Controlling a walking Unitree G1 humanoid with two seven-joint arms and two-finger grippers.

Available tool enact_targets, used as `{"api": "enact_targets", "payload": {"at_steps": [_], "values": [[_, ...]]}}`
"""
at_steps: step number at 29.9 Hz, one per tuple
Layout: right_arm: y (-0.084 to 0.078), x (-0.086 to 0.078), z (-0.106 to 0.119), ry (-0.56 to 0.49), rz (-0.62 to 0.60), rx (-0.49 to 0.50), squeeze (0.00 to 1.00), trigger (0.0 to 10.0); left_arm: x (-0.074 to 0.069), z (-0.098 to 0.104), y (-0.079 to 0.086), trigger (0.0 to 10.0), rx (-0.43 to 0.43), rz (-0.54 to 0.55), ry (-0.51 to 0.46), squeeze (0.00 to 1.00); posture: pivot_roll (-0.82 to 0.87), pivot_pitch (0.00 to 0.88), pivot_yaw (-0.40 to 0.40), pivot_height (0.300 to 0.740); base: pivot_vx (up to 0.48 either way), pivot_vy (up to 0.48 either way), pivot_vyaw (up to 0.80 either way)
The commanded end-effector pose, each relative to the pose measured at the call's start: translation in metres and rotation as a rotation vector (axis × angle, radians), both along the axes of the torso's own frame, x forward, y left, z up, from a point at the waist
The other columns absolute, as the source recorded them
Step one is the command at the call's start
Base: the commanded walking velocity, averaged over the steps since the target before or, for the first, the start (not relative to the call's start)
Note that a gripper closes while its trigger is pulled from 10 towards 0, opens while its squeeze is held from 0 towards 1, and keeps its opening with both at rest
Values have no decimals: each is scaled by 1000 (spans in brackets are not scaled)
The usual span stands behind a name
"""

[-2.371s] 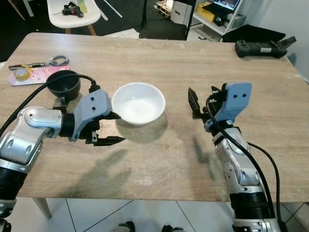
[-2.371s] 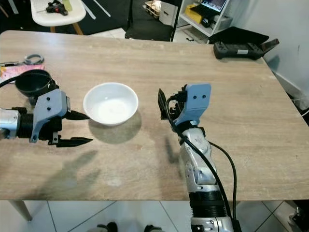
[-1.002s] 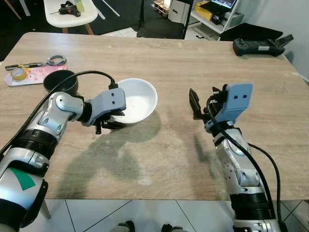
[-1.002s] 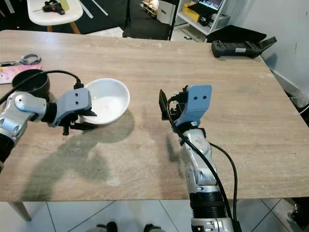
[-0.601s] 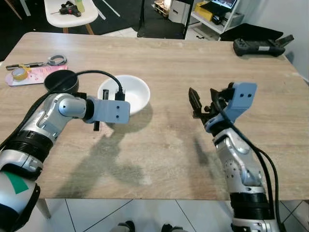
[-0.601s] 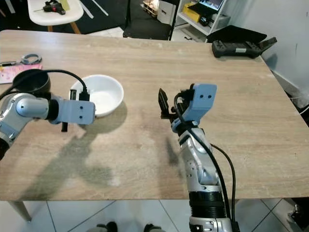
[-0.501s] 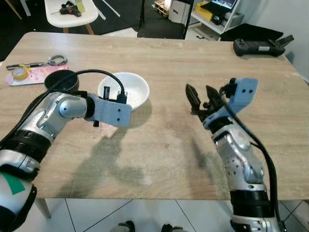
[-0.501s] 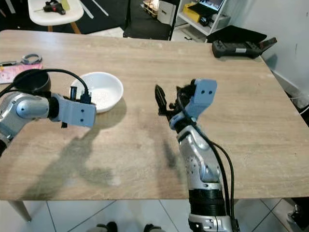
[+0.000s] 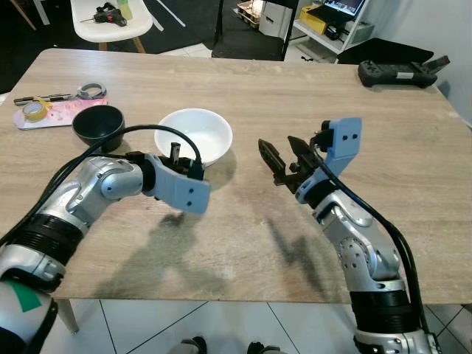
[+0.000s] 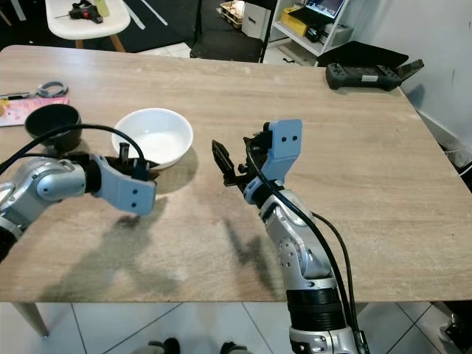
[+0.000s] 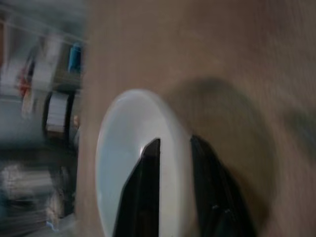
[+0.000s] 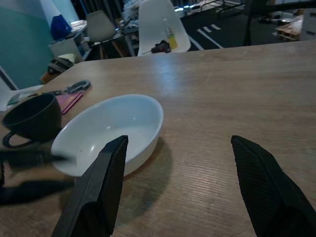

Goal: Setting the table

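**White bowl let go at its near rim by the left arm**

Black fingers of the left gripper (image 11: 175,187) straddle the near wall of the round white ceramic bowl (image 9: 193,135): one finger inside, one outside, w/ the rim between them. Wrist view is blurred, but they stand apart and no longer press the wall. In the head views the gripper's tips are mostly hidden behind its grey-blue housing, right at the bowl's near edge.

Right gripper (image 9: 281,161) hangs above the wood, fingers spread wide apart, nothing between them. It points toward the bowl, which lies to its left and a bit farther away, near but not touching.

Key relation: bowl sits ahead of the left jaws, already at their tips; the right arm is the farther one. A round bowl has no long axis, so approach angle matters little; the rim is the only purchase.

Bowl rests on the pale wood-grain table (image 9: 413,147), left of centre. Just beside it, further left, a small black cup (image 9: 98,126). Beyond that, a pink sheet w/ a yellow tape roll (image 9: 33,111) and scissors (image 9: 85,92). Far right corner: a black controller-like device (image 9: 402,72).

Judgement: the placing step is prob. under way, w/ the bowl already let go.
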State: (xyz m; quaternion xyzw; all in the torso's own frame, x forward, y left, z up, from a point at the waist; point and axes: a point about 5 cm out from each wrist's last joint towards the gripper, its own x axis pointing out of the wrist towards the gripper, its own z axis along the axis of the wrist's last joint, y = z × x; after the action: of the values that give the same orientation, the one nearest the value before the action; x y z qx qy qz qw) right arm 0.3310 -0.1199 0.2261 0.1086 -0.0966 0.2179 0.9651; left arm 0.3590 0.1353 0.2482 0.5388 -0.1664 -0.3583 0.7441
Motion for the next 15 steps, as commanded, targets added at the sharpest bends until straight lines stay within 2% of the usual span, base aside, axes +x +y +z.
{"api": "enact_targets", "payload": {"at_steps": [1,2,4,6,7,8,9,10,12,15], "values": [[-9,-1,-3,16,-35,16,0,10000,-1,10,6,10000,-142,32,69,1000,83,148,22,740,0,0,0],[-9,-1,-3,16,-35,16,0,10000,-1,10,6,10000,-142,32,69,1000,83,148,22,740,0,0,0],[-11,-2,-4,18,-43,2,0,10000,-3,14,8,10000,-239,59,100,1000,80,150,23,740,0,0,0],[-12,-2,-4,13,-51,-2,0,10000,1,28,15,10000,-443,168,113,1000,80,150,26,740,0,0,0],[-13,-2,-4,10,-59,-5,0,10000,7,35,26,10000,-626,287,125,0,83,155,24,740,0,0,0],[-13,-2,-4,8,-64,-8,0,10000,10,38,34,10000,-747,370,142,0,83,155,24,740,0,0,0],[-13,-2,-4,8,-64,-8,0,10000,10,38,34,10000,-747,370,142,0,83,155,24,740,0,0,0],[-14,-2,-5,9,-69,-15,0,10000,14,35,45,10000,-879,472,173,0,85,160,19,740,0,0,0],[-14,-2,-6,11,-70,-24,0,10000,19,23,69,10000,-1050,669,214,0,89,167,13,740,0,0,0],[-14,-2,-8,15,-69,-35,0,10000,19,6,93,10000,-1132,838,257,0,90,174,9,740,0,0,0]]}}
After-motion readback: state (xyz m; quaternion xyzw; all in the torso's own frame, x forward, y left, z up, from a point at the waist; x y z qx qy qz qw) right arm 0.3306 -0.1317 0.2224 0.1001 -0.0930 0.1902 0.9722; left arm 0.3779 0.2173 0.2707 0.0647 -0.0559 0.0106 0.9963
